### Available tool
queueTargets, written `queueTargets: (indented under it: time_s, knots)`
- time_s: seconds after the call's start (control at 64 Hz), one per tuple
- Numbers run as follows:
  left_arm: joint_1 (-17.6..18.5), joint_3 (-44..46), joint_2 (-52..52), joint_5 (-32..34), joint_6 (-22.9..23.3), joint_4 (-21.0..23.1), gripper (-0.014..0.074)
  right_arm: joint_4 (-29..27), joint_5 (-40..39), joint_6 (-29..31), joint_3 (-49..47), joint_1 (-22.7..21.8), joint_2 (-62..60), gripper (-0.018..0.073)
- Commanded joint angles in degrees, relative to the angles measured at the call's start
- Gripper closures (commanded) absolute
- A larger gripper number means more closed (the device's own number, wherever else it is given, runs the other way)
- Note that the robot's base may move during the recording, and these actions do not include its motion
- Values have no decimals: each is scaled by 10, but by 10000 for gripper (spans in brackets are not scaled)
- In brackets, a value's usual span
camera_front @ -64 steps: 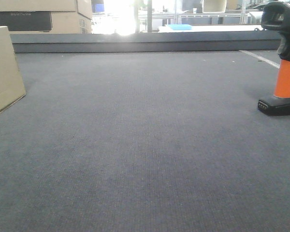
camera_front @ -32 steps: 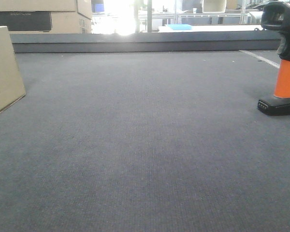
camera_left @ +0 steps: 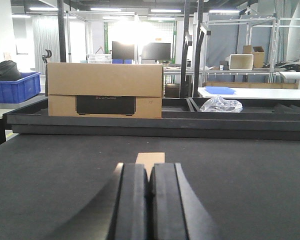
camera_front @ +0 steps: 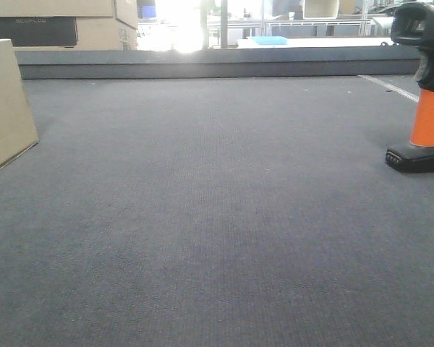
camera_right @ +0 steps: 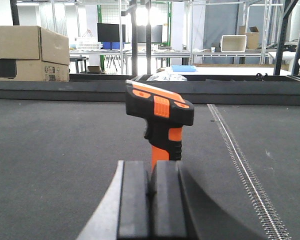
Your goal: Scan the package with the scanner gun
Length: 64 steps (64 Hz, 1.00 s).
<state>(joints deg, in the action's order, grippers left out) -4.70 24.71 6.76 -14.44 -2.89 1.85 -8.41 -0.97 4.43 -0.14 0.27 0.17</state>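
Note:
The package (camera_front: 7,101), a plain tan box with a white label at its edge, stands on the dark mat at the far left of the front view. The scanner gun (camera_front: 427,94) stands upright on its black foot at the far right. In the right wrist view the scanner gun (camera_right: 160,112) is straight ahead of my right gripper (camera_right: 151,175), which is shut, empty and apart from it. My left gripper (camera_left: 150,172) is shut and empty. A tan cardboard patch (camera_left: 151,157) shows just past its tips, mostly hidden by the fingers.
Bigger cartons with a black printed panel (camera_front: 58,25) stand behind the raised dark ledge (camera_front: 202,66) at the back; they also show in the left wrist view (camera_left: 105,90). A pale seam strip (camera_right: 240,160) runs along the mat right of the scanner.

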Motion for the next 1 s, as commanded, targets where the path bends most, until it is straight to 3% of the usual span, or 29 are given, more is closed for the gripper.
queueTargets:
  time_s: [0.0, 0.109, 0.156, 0.234, 0.406, 0.625, 0.985]
  knots:
    - [0, -2, -3, 8, 4, 0, 707, 0, -7, 2, 1, -3, -2, 721]
    - [0, -2, -3, 8, 4, -2, 707, 0, -7, 2, 1, -3, -2, 721]
    - [-3, -3, -4, 4, 4, -29, 707, 0, -7, 2, 1, -3, -2, 721]
    - [-3, -22, -11, 18, 4, -36, 707, 0, -7, 2, 1, -3, -2, 721]
    - [4, -140, -43, 127, 4, -32, 707, 0, -7, 2, 1, -3, -2, 721]
    - [45, -229, -68, 125, 4, -18, 707, 0, -7, 2, 1, -3, -2, 721]
    - [45, -247, -68, 129, 4, -9, 707, 0, -7, 2, 1, -3, -2, 721]
